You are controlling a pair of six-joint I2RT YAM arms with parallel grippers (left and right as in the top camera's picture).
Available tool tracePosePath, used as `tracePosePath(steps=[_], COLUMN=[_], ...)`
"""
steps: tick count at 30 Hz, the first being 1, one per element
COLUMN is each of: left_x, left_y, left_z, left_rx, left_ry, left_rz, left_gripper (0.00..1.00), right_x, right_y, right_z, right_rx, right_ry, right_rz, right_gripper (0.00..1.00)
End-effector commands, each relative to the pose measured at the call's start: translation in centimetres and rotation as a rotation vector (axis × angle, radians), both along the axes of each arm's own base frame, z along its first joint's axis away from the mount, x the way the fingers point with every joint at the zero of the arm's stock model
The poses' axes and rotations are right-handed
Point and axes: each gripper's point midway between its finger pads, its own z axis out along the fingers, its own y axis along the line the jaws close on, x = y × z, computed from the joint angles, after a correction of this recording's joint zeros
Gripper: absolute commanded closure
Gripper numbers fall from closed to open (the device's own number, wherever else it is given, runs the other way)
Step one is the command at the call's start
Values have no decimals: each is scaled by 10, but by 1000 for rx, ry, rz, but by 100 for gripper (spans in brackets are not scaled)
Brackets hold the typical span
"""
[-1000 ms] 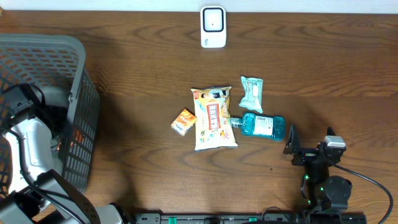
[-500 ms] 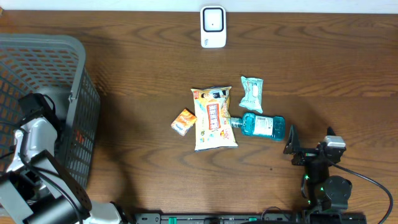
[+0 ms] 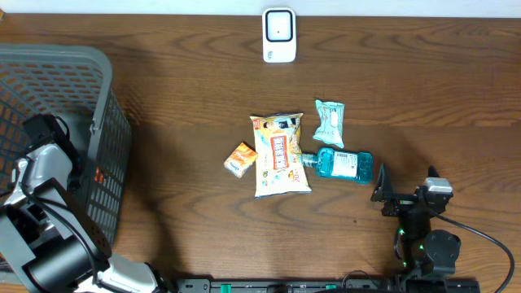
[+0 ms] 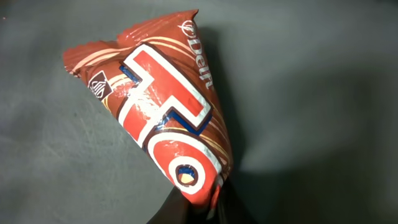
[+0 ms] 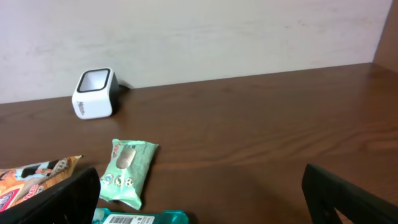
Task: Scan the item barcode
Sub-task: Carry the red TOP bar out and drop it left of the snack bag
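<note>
In the left wrist view a brown and red snack bag (image 4: 165, 118) lies on the grey basket floor. My left gripper (image 4: 208, 208) is shut on its lower corner. From overhead, the left arm (image 3: 41, 159) reaches down into the grey basket (image 3: 110, 114). The white scanner (image 3: 279, 35) stands at the table's far edge and also shows as the scanner (image 5: 94, 93) in the right wrist view. My right gripper (image 5: 205, 202) is open near the front right with nothing between its fingers, just to the right of a blue bottle (image 3: 343, 164) with its barcode label (image 5: 121, 219) facing up.
Mid-table lie a yellow snack bag (image 3: 281, 155), a small orange box (image 3: 240, 159) and a green wipes pack (image 3: 330, 122). The basket's mesh wall stands tall at the left edge. The right arm (image 3: 423, 207) rests by the front edge.
My left gripper has shut on the snack bag's corner inside the basket, and the left arm has shifted a little. The right arm has not moved.
</note>
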Motion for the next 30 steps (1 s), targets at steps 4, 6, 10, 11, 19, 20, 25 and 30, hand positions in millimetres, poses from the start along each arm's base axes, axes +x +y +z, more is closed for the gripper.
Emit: tracePosePath(steps=[4,6,10,11,19,20,25,30], left_x=[28,44,73,74,63,63,69,67], left_y=[-23,-14,-13,-14,-61,-72,-150,-232], left_z=[11,51,152,175,312,324,379,378], left_rx=[-157,-98,12,43,188,182,186,230], left_ry=[-76,-149,-360,-404,-778,-829,-1024,-955], left_rz=[-216,-264,-378,-390,-525,-566,-934,-1346], left_gripper=[93,93,93,93,93,93,93,93], right_x=[0,0,0,0,0,0,0,0], right_y=[1,1,1,1,1,1,1,1], right_z=[0,0,0,0,0,0,0,0], right_rx=[-7,-7,-7,-7,-7,-7,-7,-7], right_ry=[0,1,1,1,1,1,1,0], right_rz=[3,2,2,2,3,3,2,2], right_gripper=[1,1,1,1,1,1,1,1])
